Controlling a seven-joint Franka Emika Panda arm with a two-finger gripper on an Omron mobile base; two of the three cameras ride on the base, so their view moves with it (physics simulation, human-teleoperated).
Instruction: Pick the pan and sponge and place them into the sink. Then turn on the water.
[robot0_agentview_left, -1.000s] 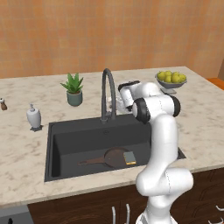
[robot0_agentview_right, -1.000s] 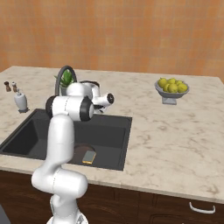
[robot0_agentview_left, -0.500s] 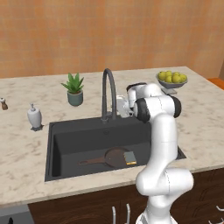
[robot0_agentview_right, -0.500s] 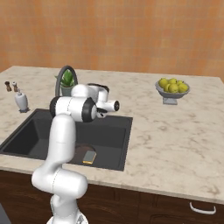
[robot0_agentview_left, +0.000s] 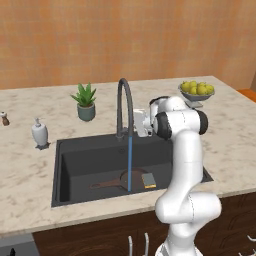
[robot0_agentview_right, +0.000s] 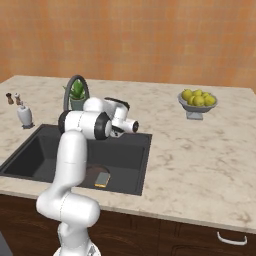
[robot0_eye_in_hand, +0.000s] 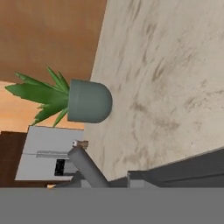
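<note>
Sink (robot0_agentview_left: 75, 155): dark basin set in the marble counter (robot0_agentview_left: 25, 175). Contents: pan (robot0_agentview_left: 131, 179) on the floor, sponge (robot0_agentview_left: 148, 179) touching its right rim. Water (robot0_agentview_left: 129, 162): blue stream from the faucet (robot0_agentview_left: 124, 102) onto the pan. Gripper (robot0_agentview_left: 136, 122): open, empty, beside the faucet's base (potted plant (robot0_eye_in_hand: 74, 101) ahead).

You're looking at a matt, speckled beige stone counter (robot0_agentview_left: 30, 175), smooth as marble. The sink (robot0_agentview_left: 90, 162) is dull dark grey, no shine. The faucet (robot0_agentview_left: 124, 107) reads as dark satin metal; the water (robot0_agentview_left: 129, 162) is a flat blue line. At 12 o'clock, the wall (robot0_agentview_left: 125, 40) looks like warm orange tile. The plant's pot (robot0_eye_in_hand: 89, 101) is smooth, matt grey-green.
</note>
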